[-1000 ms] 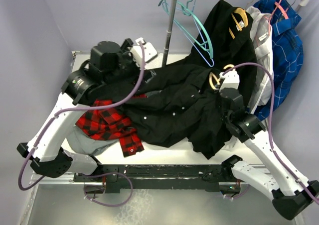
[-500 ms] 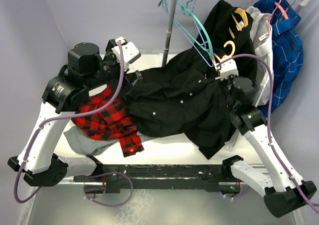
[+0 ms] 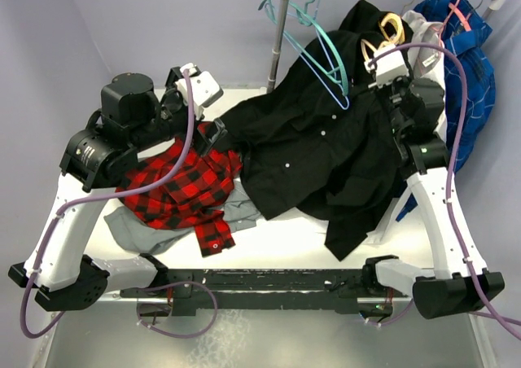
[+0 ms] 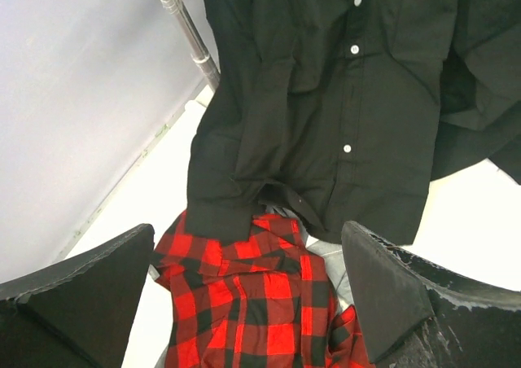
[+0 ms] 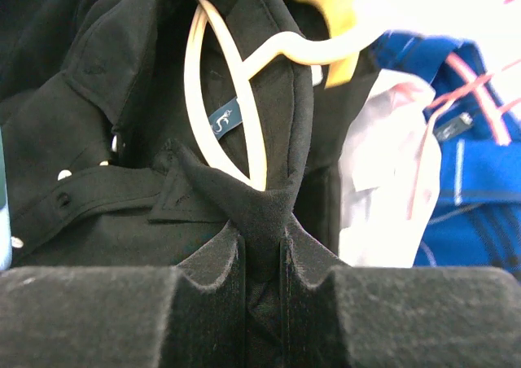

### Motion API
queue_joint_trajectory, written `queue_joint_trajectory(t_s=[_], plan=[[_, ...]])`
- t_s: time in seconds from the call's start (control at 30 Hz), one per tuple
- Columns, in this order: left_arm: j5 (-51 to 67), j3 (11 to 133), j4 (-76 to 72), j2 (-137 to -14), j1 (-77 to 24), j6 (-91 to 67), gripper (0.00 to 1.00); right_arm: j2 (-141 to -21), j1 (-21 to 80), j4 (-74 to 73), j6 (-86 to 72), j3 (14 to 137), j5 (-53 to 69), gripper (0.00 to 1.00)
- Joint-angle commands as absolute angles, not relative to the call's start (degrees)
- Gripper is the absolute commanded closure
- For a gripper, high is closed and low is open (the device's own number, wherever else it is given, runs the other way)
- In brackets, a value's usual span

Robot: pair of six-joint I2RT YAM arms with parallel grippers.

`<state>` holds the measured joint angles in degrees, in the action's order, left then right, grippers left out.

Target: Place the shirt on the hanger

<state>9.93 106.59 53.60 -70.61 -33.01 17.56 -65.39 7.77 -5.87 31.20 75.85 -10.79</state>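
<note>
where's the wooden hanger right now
Right wrist view, centre: the hanger pokes out of the shirt collar, just above the right hand pinching it, with a blue shirt to its right.
</note>
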Motion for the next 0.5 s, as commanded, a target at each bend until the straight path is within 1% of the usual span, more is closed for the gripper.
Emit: queue_joint_trajectory(t_s=[0.0,0.23,0.47], plan=[[9.7,106.4,52.8,-70.1,-32.6,17.5,0.01,-67.2,6.9,-0.3,33.3,85.2,-7.4,1.00],[9.5,106.1,53.0,-70.4,-32.6,17.8,0.01,-74.2,6.5,-2.0,32.1,94.7,-4.3,1.00],[9.4,105.8,53.3,-70.6,-32.6,18.2,0.01,-79.0,6.3,-2.2,31.7,100.1,-3.8,1.00]])
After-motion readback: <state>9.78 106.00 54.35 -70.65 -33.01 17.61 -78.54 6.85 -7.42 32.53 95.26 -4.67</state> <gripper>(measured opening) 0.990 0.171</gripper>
